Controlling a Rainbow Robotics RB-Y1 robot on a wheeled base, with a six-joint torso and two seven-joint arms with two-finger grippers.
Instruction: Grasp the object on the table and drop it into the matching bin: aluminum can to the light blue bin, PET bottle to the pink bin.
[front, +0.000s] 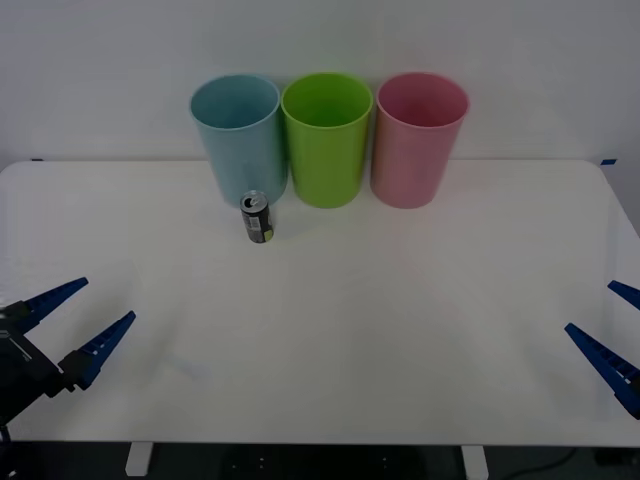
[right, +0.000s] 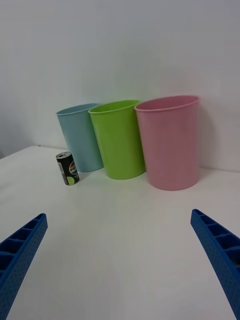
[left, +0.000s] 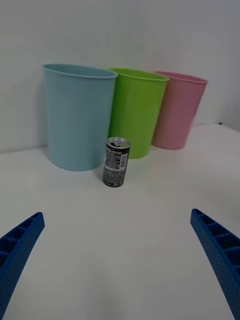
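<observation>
A small dark aluminum can (front: 257, 217) (right: 67, 169) (left: 116, 162) with a silver top stands upright on the white table (front: 400, 300), just in front of the light blue bin (front: 238, 136) (right: 81, 138) (left: 78, 117). The pink bin (front: 417, 137) (right: 170, 142) (left: 178, 117) stands at the right end of the row. My left gripper (front: 78, 322) (left: 117, 272) hovers open at the table's front left, far from the can. At the front right edge my right gripper (front: 612, 330) (right: 117, 272) is open with nothing between its fingers.
A lime green bin (front: 326, 137) (right: 120, 138) (left: 135, 112) stands between the blue and pink bins. All three bins line the table's far edge against a white wall. A wide stretch of bare tabletop lies between the grippers and the can.
</observation>
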